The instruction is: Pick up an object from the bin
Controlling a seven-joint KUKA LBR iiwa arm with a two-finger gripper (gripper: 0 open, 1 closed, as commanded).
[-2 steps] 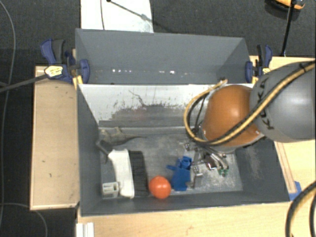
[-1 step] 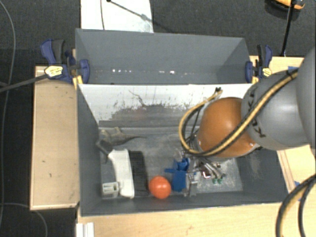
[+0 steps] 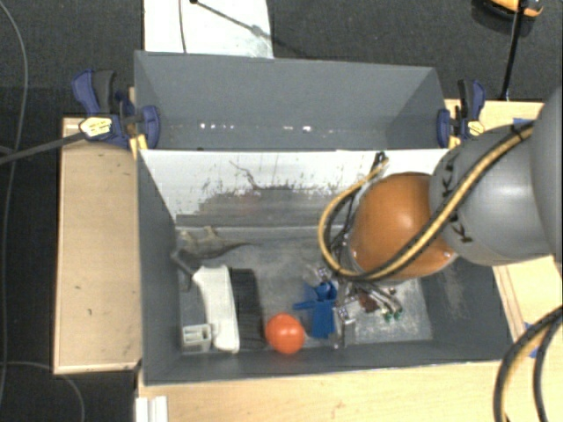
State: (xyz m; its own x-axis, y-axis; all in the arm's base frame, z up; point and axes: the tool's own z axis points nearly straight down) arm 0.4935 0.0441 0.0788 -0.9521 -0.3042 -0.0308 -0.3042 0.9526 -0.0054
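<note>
Near-right quarter of the bin [image 3: 281, 95]: tool [image 3: 342, 317], low at the floor beneath the arm's orange cover [image 3: 396, 227], with yellow-and-black cables [image 3: 339, 209] looped round it. Tool state: whether spread or pressed together could not be told, as the cover and wrist hid most of it from above.

Item 1, blue plastic piece [image 3: 317, 310]: irregular shape, on the floor close to the near wall, touching or just beside the tool on its left. Whether it sat within the tool's grip could not be made out. Being nearest, it was judged the likely thing of the pick.

Item 2, orange ball [image 3: 284, 334]: small and round, just left of the blue plastic piece, by the near wall, apart from the tool.

Item 3, white brush [image 3: 218, 310]: black bristles along its right side, lying at the near left, well apart from the tool.

Item 4, small green-and-white bit [image 3: 388, 311]: just right of the tool; kind not identifiable.

Item 5, grey piece [image 3: 195, 251]: beyond the brush, on the left; kind unclear.

Step in hand, as judged: the grasp at the bin floor, hold not confirmed. The next move would call for a firm closing on the blue plastic piece, then a straight lift clear of the ball and the near wall. A loose hold on so uneven a shape might let it slip.
</note>
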